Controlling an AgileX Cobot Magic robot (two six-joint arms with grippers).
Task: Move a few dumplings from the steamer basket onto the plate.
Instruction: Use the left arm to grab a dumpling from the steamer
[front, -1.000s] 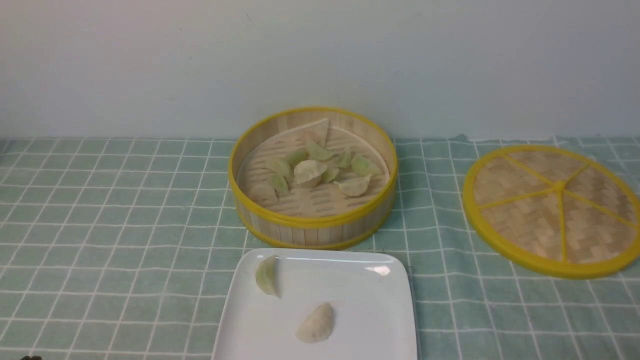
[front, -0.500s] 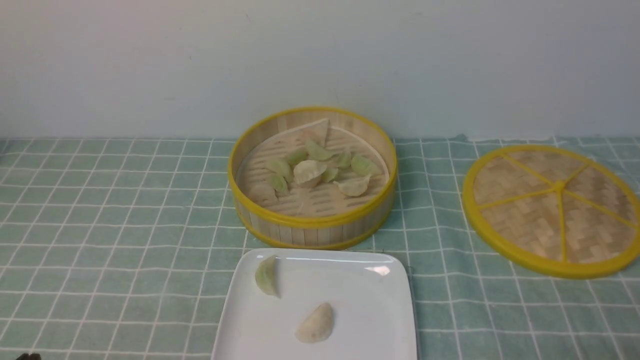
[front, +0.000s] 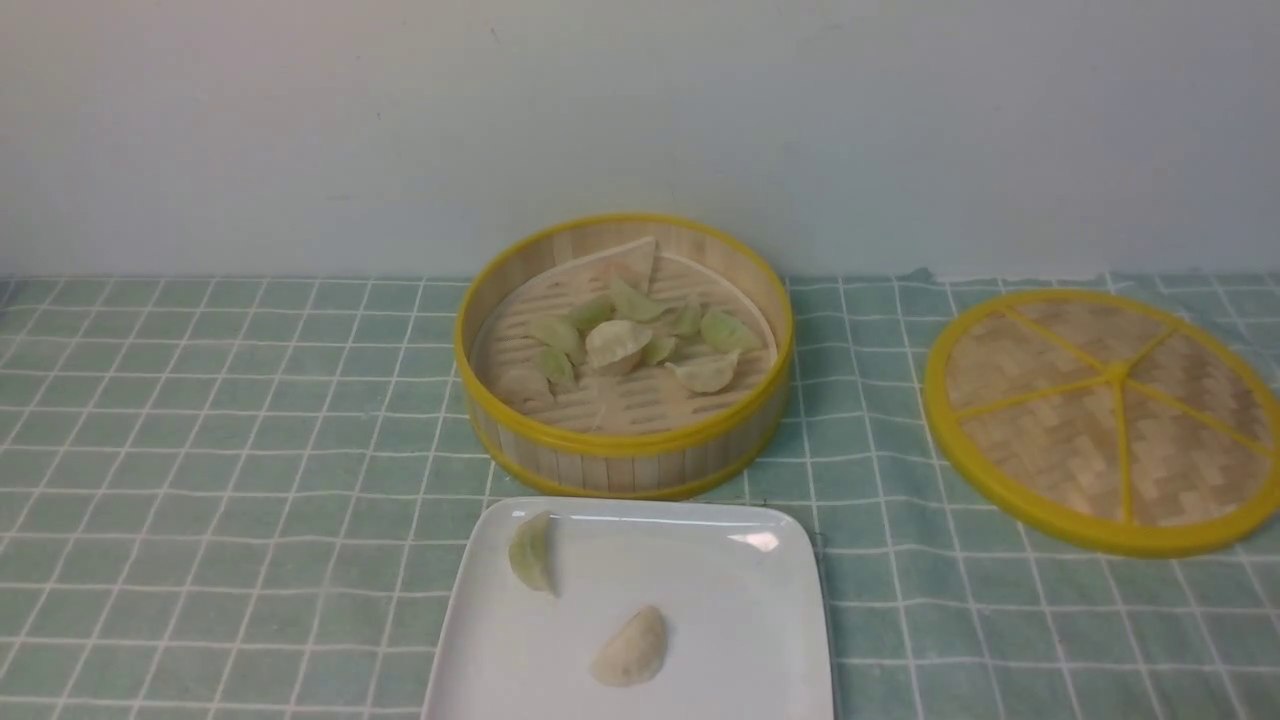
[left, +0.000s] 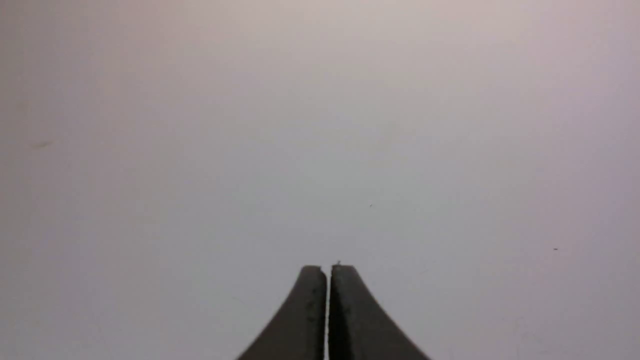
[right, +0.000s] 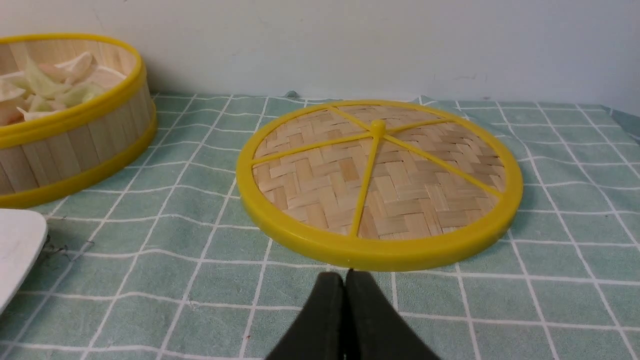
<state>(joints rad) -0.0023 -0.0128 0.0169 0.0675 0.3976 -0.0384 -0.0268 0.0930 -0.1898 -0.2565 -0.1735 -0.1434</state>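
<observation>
Front view alone shows two dumplings (front: 630, 648) lying on the plate (front: 735, 630).

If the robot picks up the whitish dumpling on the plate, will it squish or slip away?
Probably squishes a little: the dumpling looks plump and soft. It may slide when nudged, since the plate is glossy. It likely won't roll, lying flat on its side.

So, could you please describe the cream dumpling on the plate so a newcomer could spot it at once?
Find the white square plate on the near side of the steamer basket. Of the two pieces apart on it, yours is the cream-white dumpling nearer the camera, near the plate's middle; the green dumpling sits by the far left corner.
</observation>
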